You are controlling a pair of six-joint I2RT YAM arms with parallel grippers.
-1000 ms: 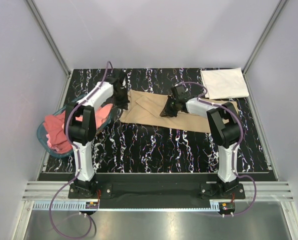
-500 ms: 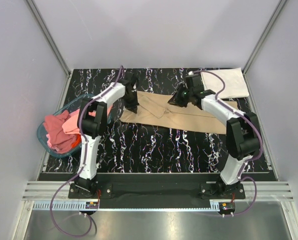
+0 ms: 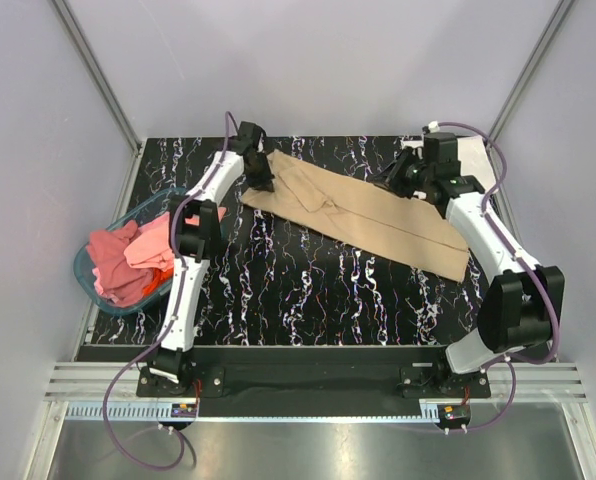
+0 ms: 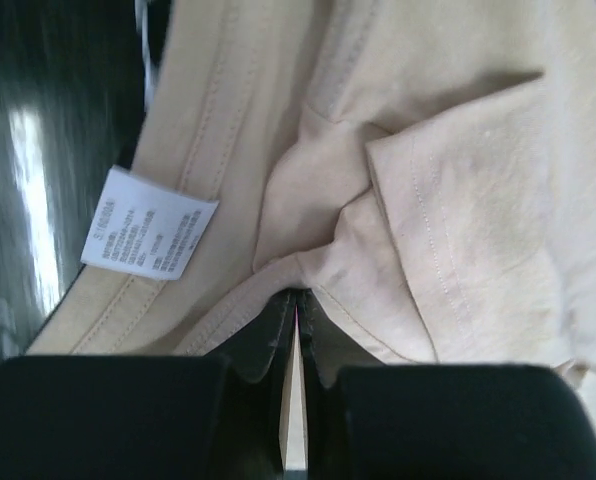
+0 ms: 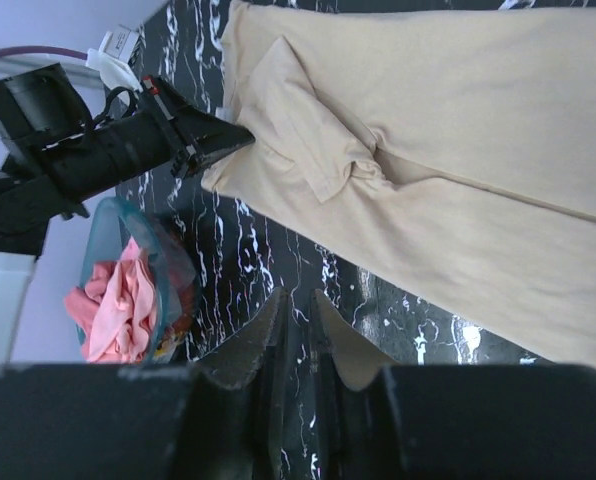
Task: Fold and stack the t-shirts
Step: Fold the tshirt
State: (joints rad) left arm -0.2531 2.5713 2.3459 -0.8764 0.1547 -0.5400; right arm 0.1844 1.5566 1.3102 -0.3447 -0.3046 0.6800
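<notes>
- As the far side of the black marbled table (image 3: 308, 290) carries the work, it comes 1st: both arms reach out over it and garments lie on it.
- Tan t-shirt (image 3: 378, 215): stretched on a slant across the far half of the table, collar end at the left arm and the other end near the right arm. A sleeve is folded over and bunched near the collar end.
- Step in hand, as judged: laying this tee out flat before folding. Doing it well calls for even tension between the 2 ends, both lowered together, and that bunched sleeve smoothed out first.
- White t-shirt (image 3: 473, 160): far right corner, largely hidden behind the right arm.
- Translucent blue basket (image 3: 79, 268): left edge of the table, holding crumpled pink and salmon t-shirts (image 3: 123, 260), not yet folded.
- Left gripper (image 4: 296, 298): clamped tight on a tan edge beside the collar.
- Right gripper (image 5: 296, 300): jaws a narrow slit apart, nothing against the fingers.
- White neck label (image 4: 148, 222): inside the collar, facing up.
</notes>
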